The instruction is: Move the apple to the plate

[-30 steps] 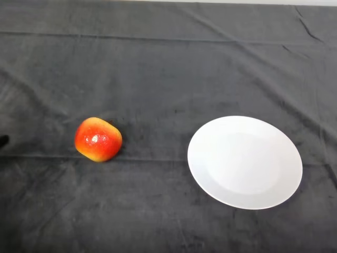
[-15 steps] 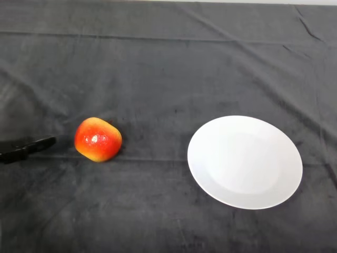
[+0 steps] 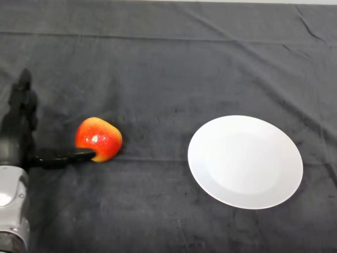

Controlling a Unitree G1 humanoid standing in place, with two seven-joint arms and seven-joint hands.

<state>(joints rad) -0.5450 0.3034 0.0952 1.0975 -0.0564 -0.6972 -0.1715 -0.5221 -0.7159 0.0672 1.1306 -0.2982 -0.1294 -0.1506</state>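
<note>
Now, hand: your left hand was spread wide, holding nothing.
Apple: the apple touched your thumb tip, right of the fingers.
Plate: the plate lay well apart, further right.

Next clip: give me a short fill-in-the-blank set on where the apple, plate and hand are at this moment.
1. The apple rests on the dark ____, not on the plate.
2. The white plate holds ____.
3. The left hand is on the apple's ____ side in the head view.
4. The hand's fingers are straight, so it is ____.

Missing words: cloth; nothing; left; open
</note>
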